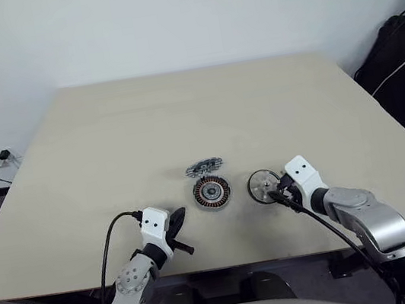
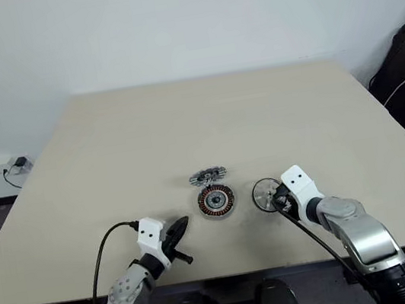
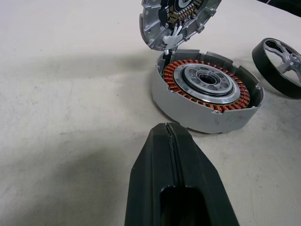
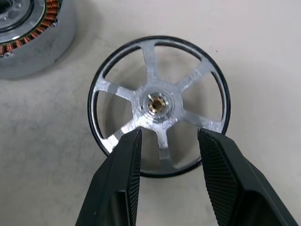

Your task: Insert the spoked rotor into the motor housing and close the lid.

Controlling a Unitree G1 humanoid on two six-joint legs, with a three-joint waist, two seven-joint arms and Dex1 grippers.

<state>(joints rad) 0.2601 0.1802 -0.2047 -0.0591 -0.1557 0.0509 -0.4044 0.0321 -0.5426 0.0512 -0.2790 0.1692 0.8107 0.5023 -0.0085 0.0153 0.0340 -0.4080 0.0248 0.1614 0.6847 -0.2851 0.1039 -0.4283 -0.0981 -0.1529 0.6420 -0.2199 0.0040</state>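
Two grippers, left gripper (image 3: 171, 141) jaws together, right gripper (image 4: 167, 146) jaws apart above spoked rotor (image 4: 157, 104)

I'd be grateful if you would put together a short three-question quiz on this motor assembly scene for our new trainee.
1. True or false: the rotor already sits inside the motor housing.
2. Which gripper has its fingers pressed together: A) the left gripper, B) the right gripper?
3. Fill in: the lid stands tilted up at the housing's ____ edge, seen from the robot.

Key
1. False; it lies on the table to the right of the housing.
2. A; the right gripper's open fingers hover over the rotor's near rim.
3. Far.
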